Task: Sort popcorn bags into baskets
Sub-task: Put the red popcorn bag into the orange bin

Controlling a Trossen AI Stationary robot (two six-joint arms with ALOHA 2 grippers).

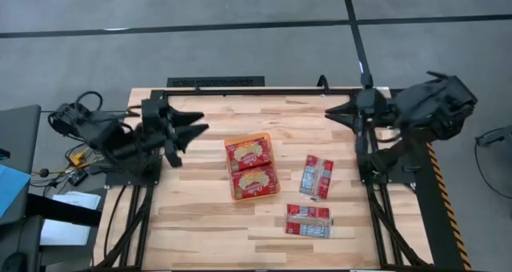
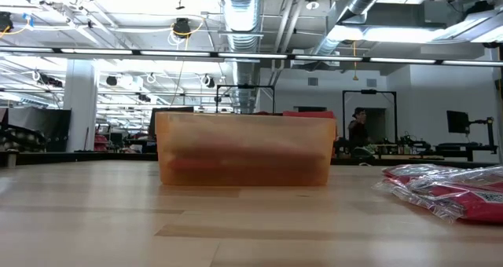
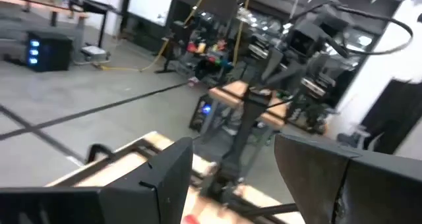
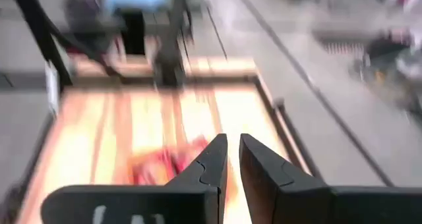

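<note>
The orange basket (image 1: pixel 252 166) stands mid-table and holds two red popcorn bags with the popcorn picture facing up; in the low view the basket (image 2: pixel 245 149) fills the middle. Two more bags lie flat on the wood, back side up: one (image 1: pixel 317 177) to the right of the basket and one (image 1: pixel 308 222) nearer the near edge. They show at the right of the low view (image 2: pixel 448 190). My left gripper (image 1: pixel 196 126) (image 3: pixel 234 158) hovers open above the table's left part, pointing toward the basket. My right gripper (image 1: pixel 332 112) (image 4: pixel 233 145) hovers shut and empty above the far right part.
A black bar (image 1: pixel 216 82) runs along the table's far edge. Both arm bases stand at the table's side edges. Bare wood (image 1: pixel 200 232) lies left of the basket and along the near edge. A person stands far off in the room (image 2: pixel 358 129).
</note>
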